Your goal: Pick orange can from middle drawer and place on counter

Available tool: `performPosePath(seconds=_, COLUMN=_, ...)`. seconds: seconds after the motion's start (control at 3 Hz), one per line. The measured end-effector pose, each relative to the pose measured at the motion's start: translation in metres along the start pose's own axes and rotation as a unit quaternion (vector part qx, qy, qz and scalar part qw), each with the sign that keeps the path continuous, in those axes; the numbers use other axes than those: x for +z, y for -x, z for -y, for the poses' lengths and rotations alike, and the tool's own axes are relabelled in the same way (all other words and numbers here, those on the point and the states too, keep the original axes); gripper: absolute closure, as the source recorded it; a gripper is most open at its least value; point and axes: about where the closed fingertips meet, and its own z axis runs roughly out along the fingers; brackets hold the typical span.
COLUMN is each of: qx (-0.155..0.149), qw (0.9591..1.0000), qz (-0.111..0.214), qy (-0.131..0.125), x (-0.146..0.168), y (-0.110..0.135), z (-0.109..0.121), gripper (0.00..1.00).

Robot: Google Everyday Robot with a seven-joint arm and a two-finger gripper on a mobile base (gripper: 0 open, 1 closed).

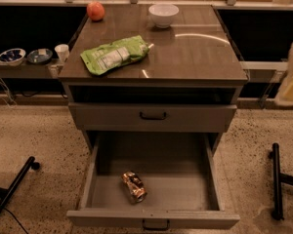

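At left, a cup [62,51] stands on a low shelf [19,72]. A fruit [95,10], a pouch [115,55] and a bowl [163,14] sit on the counter [195,57]. Below, the can [134,186] lies in the open drawer [185,182], near its front wall. The gripper [290,74] hangs at the right edge, beside the counter; whether wide or narrow, I cannot tell.

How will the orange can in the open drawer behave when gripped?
The orange can looks dented, so it is probably light and easily crushed. Lying on its side in the middle drawer, it may roll if nudged. Its shiny skin could slip. The gripper is at the right edge.
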Motion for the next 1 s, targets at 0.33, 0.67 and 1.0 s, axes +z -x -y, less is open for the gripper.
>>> performPosePath(seconds=0.33, qx=-0.006, qw=0.9998, qz=-0.005, qy=-0.016, x=-0.010, y=-0.001, z=0.003, gripper=0.00)
performPosePath(seconds=0.67, qx=-0.002, qw=0.9995, qz=0.024, qy=0.019, x=0.031, y=0.021, z=-0.006, gripper=0.00)
performPosePath(seconds=1.0, qx=0.007, qw=0.9877, qz=0.119, qy=0.101, x=0.134, y=0.104, z=-0.068, gripper=0.00)
